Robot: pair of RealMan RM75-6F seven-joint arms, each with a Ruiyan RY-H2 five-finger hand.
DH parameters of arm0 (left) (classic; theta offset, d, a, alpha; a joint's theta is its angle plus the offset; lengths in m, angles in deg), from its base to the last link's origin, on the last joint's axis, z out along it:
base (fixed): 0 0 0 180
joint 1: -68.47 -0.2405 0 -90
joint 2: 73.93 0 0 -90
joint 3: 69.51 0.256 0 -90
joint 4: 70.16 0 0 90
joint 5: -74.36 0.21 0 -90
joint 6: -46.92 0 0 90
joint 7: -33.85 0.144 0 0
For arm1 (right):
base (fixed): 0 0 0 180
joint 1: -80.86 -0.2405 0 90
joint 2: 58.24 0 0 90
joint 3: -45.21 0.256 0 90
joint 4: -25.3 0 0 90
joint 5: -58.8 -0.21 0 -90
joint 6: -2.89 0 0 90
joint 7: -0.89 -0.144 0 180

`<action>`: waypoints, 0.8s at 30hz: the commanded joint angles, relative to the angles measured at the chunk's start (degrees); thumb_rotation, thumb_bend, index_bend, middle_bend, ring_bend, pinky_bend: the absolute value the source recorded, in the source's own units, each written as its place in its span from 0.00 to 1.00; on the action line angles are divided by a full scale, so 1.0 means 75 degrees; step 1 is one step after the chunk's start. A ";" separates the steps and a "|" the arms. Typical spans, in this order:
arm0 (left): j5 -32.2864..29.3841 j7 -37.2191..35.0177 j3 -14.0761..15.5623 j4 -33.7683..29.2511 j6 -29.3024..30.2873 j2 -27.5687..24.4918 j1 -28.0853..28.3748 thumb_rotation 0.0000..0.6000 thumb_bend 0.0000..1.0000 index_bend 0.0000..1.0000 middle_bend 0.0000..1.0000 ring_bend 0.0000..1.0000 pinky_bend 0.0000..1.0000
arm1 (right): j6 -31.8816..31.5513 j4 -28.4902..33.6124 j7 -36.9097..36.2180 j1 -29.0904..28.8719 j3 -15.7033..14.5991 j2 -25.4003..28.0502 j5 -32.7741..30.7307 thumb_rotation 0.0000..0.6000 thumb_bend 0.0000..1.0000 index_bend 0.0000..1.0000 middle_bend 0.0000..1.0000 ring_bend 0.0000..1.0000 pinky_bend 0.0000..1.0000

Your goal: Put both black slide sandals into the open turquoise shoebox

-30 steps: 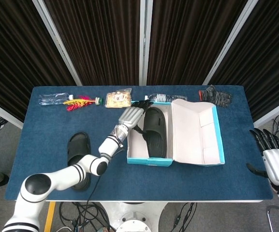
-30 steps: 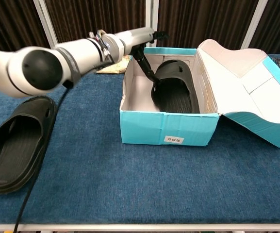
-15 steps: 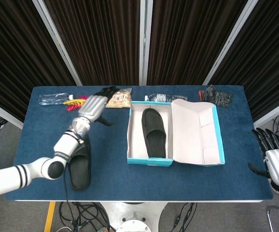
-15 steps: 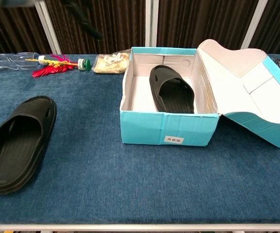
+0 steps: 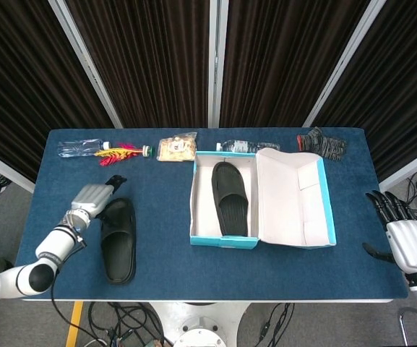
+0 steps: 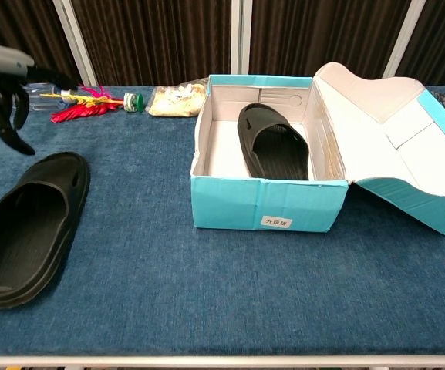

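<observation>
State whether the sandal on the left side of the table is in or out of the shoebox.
Out. That black slide sandal lies sole-down on the blue table, apart from the turquoise shoebox.

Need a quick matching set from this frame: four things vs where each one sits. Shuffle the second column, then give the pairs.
Things:
1. sandal lying sole-down
2. second sandal
3. left hand
4. grey glove

Places:
A. far right corner of the table
B. on the blue cloth, left of the shoebox
C. inside the shoebox
D. above the cloth by the loose sandal's far end, holding nothing

Pairs: 1-B, 2-C, 3-D, 4-A
</observation>
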 commanded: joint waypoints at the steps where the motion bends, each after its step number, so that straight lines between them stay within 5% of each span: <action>1: -0.0397 0.0033 0.0258 0.0079 -0.0227 0.0180 0.0199 1.00 0.00 0.02 0.00 0.54 0.53 | 0.0008 -0.0006 -0.0002 -0.0005 -0.0003 0.0003 -0.0004 1.00 0.08 0.00 0.06 0.00 0.14; 17: -0.1447 0.0377 0.1106 0.0380 0.0397 0.0918 0.0594 1.00 0.00 0.05 0.01 0.56 0.54 | 0.0088 -0.0092 -0.0094 -0.0006 -0.0062 -0.0061 -0.0057 1.00 0.08 0.00 0.06 0.00 0.14; 24: -0.1485 0.0274 0.1102 0.0654 0.0809 0.1353 0.0421 1.00 0.00 0.26 0.25 0.63 0.63 | 0.0077 -0.0076 -0.0077 -0.0002 -0.0085 -0.0072 -0.0030 1.00 0.08 0.00 0.06 0.00 0.14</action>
